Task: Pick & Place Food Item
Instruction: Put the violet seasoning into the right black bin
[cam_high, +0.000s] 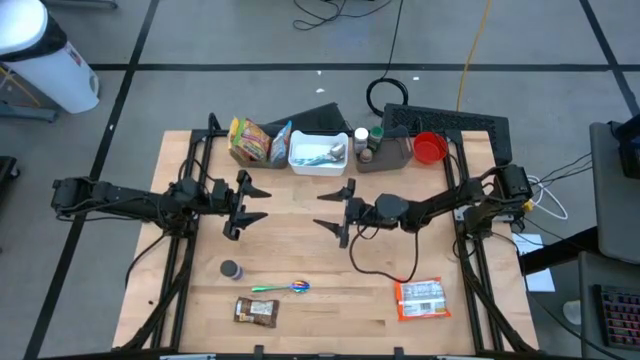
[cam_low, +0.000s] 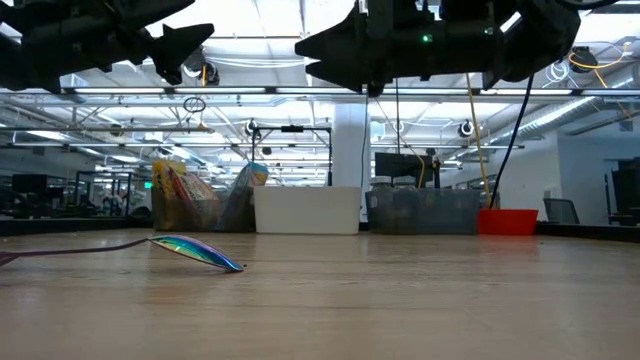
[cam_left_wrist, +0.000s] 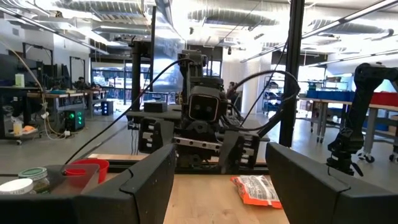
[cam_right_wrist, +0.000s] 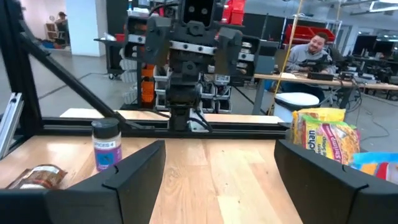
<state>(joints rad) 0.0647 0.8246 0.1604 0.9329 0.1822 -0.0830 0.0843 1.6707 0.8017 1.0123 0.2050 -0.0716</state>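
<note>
Both grippers hang above the table's middle, facing each other, open and holding nothing: my left gripper and my right gripper. An orange-and-white food packet lies flat near the front right. Flat at the front left is a brown snack bar. A small dark-lidded jar stands upright beside it. An iridescent spoon lies between them. The white bin stands at the far edge.
Along the far edge stand a yellow noodle bag, a blue bag, a grey container with jars and a red cup. A black cable trails over the table under my right arm. A person sits beyond the table.
</note>
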